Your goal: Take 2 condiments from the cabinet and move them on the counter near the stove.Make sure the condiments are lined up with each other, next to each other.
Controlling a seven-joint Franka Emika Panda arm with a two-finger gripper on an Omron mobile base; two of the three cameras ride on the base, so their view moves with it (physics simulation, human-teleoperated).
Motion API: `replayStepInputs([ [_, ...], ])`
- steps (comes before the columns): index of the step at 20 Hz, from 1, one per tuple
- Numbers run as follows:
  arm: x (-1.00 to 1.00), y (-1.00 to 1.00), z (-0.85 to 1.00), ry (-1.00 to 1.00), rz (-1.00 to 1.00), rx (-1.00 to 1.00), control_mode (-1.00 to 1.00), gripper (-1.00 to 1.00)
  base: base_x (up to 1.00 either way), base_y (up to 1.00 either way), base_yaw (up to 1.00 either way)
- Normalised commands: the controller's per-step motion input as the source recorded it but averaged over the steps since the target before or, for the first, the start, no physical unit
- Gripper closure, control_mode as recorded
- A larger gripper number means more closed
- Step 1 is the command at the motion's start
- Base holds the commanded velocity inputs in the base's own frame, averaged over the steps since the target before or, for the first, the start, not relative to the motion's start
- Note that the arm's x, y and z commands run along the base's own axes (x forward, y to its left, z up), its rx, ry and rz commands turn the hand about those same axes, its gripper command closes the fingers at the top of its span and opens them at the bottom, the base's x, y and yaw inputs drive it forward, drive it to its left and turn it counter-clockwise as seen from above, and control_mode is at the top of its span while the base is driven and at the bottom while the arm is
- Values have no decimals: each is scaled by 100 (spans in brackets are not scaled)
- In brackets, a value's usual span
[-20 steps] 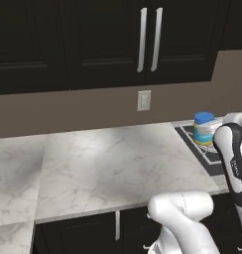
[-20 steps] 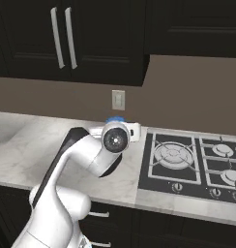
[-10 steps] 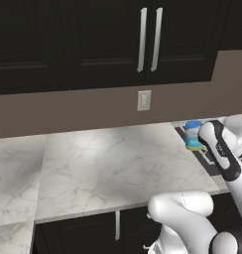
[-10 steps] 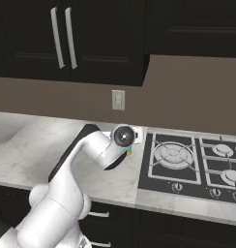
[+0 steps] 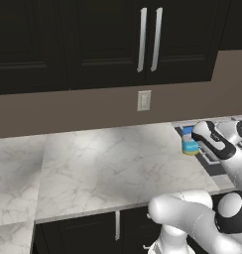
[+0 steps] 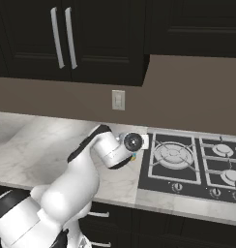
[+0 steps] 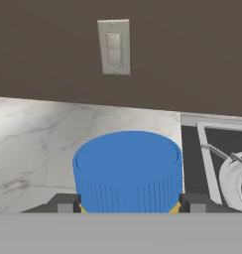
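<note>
My gripper is shut on a squat condiment jar with a blue lid; a dark fingertip shows on each side of it. From the left base the jar hangs low at the right end of the marbled counter, just beside the stove. Whether its base touches the stone I cannot tell. From the right base the hand hides most of the jar; a yellow-teal sliver shows. The black cabinet overhead has its doors closed.
A white light switch sits on the brown backsplash behind the counter. The stove's left burner grate lies right of the jar. Black drawers with short handles run under the counter edge. Open counter stretches to the left.
The gripper has come down with the jar, from above the stove's edge to just over the counter beside it. The base and the scene have stayed put.
</note>
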Motion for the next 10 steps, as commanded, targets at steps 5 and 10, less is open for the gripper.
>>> replayStepInputs([
  [5, 10, -11, -40, 0, 4, 3, -100, 100, 0, 0, 0],
  [10, 0, -17, -20, 0, 7, 1, -100, 100, 0, 0, 0],
])
